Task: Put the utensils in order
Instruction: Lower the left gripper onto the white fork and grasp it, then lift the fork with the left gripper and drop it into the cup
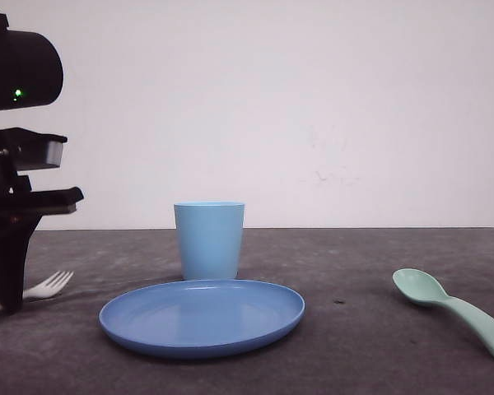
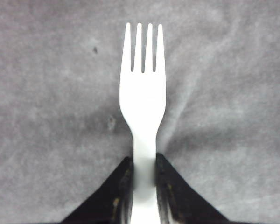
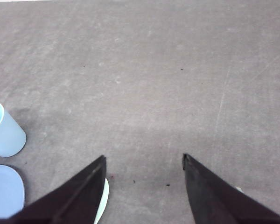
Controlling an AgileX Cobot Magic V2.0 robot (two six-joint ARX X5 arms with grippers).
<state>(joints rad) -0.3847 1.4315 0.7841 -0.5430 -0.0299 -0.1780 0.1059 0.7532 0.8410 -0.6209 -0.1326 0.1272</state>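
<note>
Gripping the white fork point(image 2: 143, 102) by its handle, the left gripper point(image 2: 143, 175) is pressing its two black fingers against either side of the narrow neck, with the four tines pointing away from the wrist over the grey table point(image 2: 233, 93). In the front view the same fork point(image 1: 49, 285) is lying low at the far left, its tines angling up and to the right, just beside the black body of the left arm point(image 1: 8, 247) and well apart from the blue plate point(image 1: 202, 317).

The light-blue cup point(image 1: 209, 240) is standing upright just behind the plate, near the middle of the table. The mint-green spoon point(image 1: 453, 311) is resting on the table at the right, bowl toward the plate and handle running off toward the near right corner.

The right gripper point(image 3: 144, 161) is hanging above bare grey surface with its fingers spread wide apart and nothing between them; a pale green edge of the spoon point(image 3: 102, 203) is peeking out beside one finger, while the cup point(image 3: 4, 130) and the plate's rim point(image 3: 4, 191) are sitting at the side of that view.

No brand, label or writing is readable on any item.
</note>
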